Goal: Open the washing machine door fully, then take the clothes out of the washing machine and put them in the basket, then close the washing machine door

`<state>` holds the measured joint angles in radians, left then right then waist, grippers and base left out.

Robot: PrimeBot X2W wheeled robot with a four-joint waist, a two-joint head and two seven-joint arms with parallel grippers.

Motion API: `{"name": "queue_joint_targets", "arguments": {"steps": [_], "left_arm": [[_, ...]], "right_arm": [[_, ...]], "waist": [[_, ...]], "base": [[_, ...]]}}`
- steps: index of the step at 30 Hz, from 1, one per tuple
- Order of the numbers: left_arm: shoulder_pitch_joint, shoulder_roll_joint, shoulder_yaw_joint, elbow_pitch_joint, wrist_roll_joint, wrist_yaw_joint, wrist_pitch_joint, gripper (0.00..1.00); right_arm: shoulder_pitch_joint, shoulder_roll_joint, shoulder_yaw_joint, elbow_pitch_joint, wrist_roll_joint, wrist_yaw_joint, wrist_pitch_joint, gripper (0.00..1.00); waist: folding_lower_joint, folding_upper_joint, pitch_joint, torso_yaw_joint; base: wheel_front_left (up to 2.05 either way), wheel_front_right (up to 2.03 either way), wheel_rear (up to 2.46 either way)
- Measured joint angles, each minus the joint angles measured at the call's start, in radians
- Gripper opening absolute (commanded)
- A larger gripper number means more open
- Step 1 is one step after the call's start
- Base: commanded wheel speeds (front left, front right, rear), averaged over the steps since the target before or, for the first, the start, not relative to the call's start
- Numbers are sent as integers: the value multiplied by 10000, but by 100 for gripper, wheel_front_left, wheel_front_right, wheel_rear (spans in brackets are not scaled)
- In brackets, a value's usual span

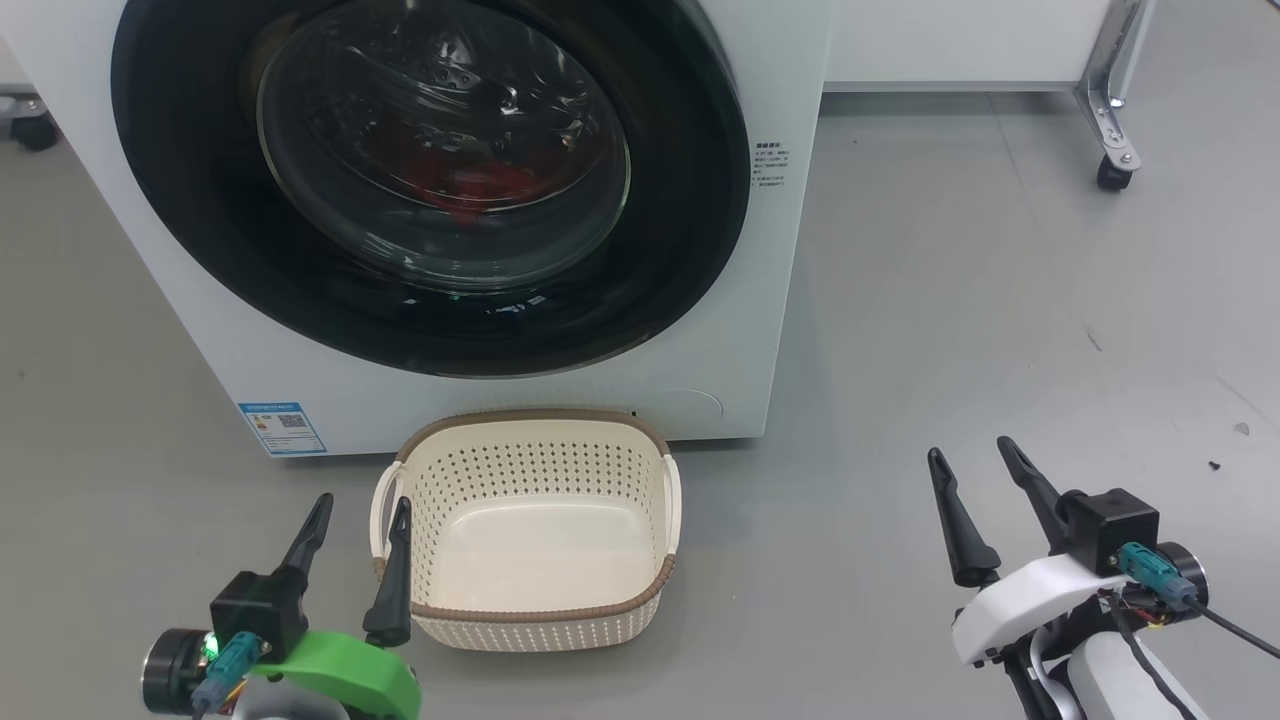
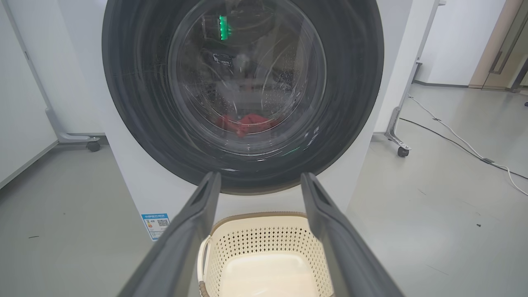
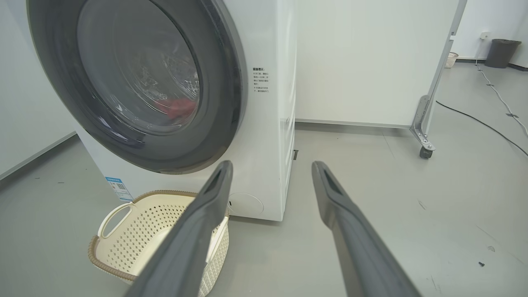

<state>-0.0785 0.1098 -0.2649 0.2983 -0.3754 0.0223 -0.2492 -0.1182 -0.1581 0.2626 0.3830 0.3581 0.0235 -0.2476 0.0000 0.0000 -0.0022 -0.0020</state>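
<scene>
The white washing machine stands ahead with its round black-rimmed door shut flat against the front. Through the glass, red clothes lie low in the drum, also seen as clothes and clothes. The cream basket sits empty on the floor right before the machine. My left gripper is open at the basket's left handle. My right gripper is open over bare floor to the right, well apart from the basket. Both pairs of fingers hold nothing.
Grey floor spreads out on both sides of the machine. A white panel on a castor leg stands at the back right. In the left wrist view a cable runs over the floor at the right. Another castor sits at the far left.
</scene>
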Motion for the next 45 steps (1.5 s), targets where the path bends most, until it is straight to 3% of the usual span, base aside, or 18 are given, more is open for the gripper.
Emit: {"name": "queue_joint_targets", "arguments": {"steps": [28,29,30,45], "left_arm": [[-25,-167,151,211,31,48,0,100],[-26,-180,161,213,59,48,0,100],[-26,-198,169,215,65,48,0,100],[-39,-236,244,222,267,46,0,100]], "right_arm": [[37,322,-579,23,-236,2,0,100],[37,326,-602,21,-265,8,0,10],[37,328,-619,21,-265,17,0,0],[37,397,-780,19,-362,278,0,0]], "waist": [[0,0,-17,-21],[0,0,-16,-23],[0,0,-16,-24],[0,0,62,-23]], "base": [[0,0,0],[0,0,0],[0,0,0],[0,0,0]]}}
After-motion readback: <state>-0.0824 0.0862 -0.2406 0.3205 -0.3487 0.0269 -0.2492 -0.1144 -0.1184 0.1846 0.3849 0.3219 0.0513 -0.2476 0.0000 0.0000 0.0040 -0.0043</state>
